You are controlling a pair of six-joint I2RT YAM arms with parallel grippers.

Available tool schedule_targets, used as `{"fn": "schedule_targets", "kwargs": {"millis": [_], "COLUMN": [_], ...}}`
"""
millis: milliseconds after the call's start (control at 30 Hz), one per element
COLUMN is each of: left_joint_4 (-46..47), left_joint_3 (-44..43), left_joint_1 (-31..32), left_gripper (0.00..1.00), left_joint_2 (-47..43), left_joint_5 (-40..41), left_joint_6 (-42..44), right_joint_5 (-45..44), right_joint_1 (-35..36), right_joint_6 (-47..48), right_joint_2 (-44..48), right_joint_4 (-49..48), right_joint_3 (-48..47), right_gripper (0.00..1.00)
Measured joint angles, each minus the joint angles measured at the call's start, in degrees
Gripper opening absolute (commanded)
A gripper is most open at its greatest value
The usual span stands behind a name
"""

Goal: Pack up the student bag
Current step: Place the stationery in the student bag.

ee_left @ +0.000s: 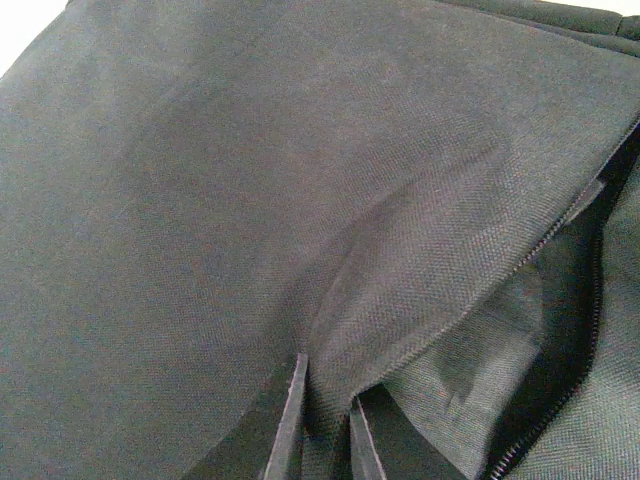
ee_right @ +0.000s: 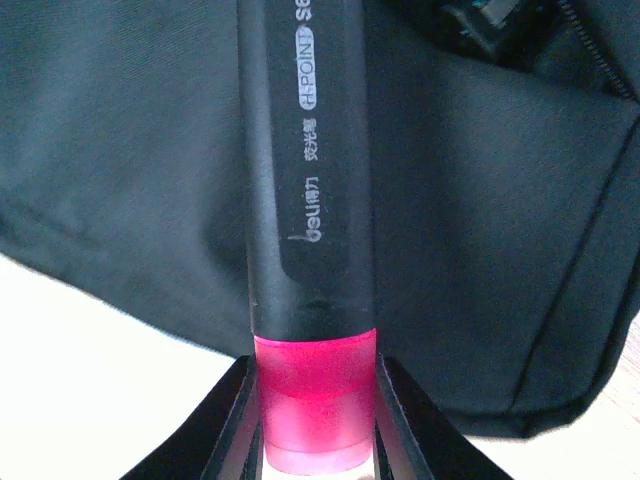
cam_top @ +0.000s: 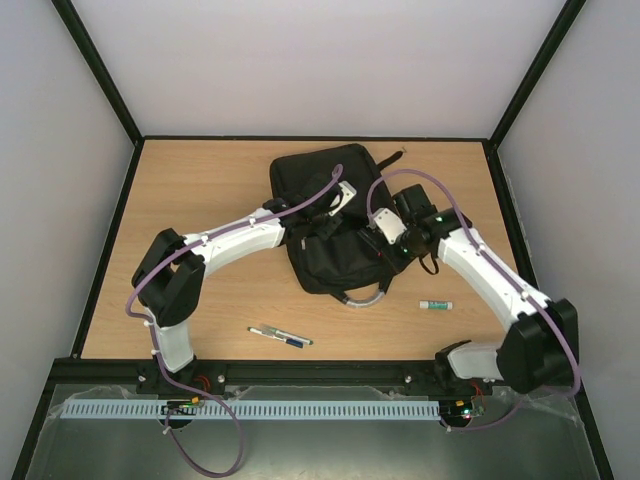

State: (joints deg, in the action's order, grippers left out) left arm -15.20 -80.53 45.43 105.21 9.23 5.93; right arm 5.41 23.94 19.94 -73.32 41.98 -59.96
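Observation:
The student bag (cam_top: 318, 178), big, black and soft, lies in the middle of the table with its grey loop handle (cam_top: 365, 298) toward the near side. My left gripper (ee_left: 323, 425) is shut on a raised fold of the bag's fabric (ee_left: 340, 330), beside an unzipped opening (ee_left: 585, 300). Seen from above, the left gripper (cam_top: 322, 212) rests over the bag's middle. My right gripper (ee_right: 312, 430) is shut on the pink cap of a black highlighter (ee_right: 308, 190), whose barrel points away over the bag. In the top view the right gripper (cam_top: 392, 248) hovers at the bag's right side.
A blue and white pen (cam_top: 280, 337) lies on the wooden table (cam_top: 180, 200) near the front edge. A small white stick with a green end (cam_top: 436, 304) lies to the right of the handle. Black frame rails border the table.

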Motion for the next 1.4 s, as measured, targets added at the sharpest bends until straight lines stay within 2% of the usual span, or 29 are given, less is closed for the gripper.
{"fn": "schedule_targets", "kwargs": {"millis": [367,433,533,633,733,800,967,1133,1200,1333,1400], "left_joint_4": [-0.20,-0.20,-0.20,-0.26,-0.39,-0.42,-0.15,-0.76,-0.81,-0.83,-0.83], "left_joint_3": [-0.11,-0.11,-0.20,-0.20,-0.20,-0.20,-0.94,-1.05,-1.05,-1.05,-1.05], "left_joint_1": [0.33,0.35,0.44,0.59,0.76,0.83,1.27,1.36,1.38,1.38,1.38], "left_gripper": [0.09,0.09,0.09,0.09,0.09,0.09,0.09,0.09,0.09,0.09,0.09], "left_joint_2": [0.02,0.02,0.02,0.02,0.02,0.02,-0.13,-0.13,-0.13,-0.13,-0.13], "left_joint_5": [-0.31,-0.31,-0.26,-0.26,-0.24,-0.24,-0.42,-0.52,-0.57,-0.57,-0.57], "left_joint_6": [-0.42,-0.46,-0.44,-0.42,-0.42,-0.39,-0.35,-0.35,-0.35,-0.35,-0.35], "right_joint_5": [-4.35,-3.26,-0.87,1.36,2.34,2.45,-0.20,-2.05,-2.99,-4.35,-4.66], "right_joint_1": [-0.13,-0.22,-0.31,-0.37,-0.37,-0.44,-1.20,-1.11,-1.07,-1.07,-1.07], "right_joint_6": [-11.06,-12.63,-14.03,-14.80,-14.58,-13.77,-7.74,3.34,7.56,12.46,13.73], "right_joint_2": [-16.46,-19.08,-22.21,-23.54,-22.58,-20.90,-14.27,-7.54,-5.92,-6.01,-6.25], "right_joint_4": [-2.25,-2.38,-2.40,-2.51,-2.71,-2.73,-2.99,-5.81,-8.24,-11.91,-13.70], "right_joint_3": [-12.13,-14.56,-16.87,-17.11,-16.81,-16.02,-12.02,-5.95,-2.80,0.94,1.68], "right_gripper": [0.09,0.16,0.39,0.49,0.50,0.49,0.38,0.37,0.37,0.48,0.49]}}
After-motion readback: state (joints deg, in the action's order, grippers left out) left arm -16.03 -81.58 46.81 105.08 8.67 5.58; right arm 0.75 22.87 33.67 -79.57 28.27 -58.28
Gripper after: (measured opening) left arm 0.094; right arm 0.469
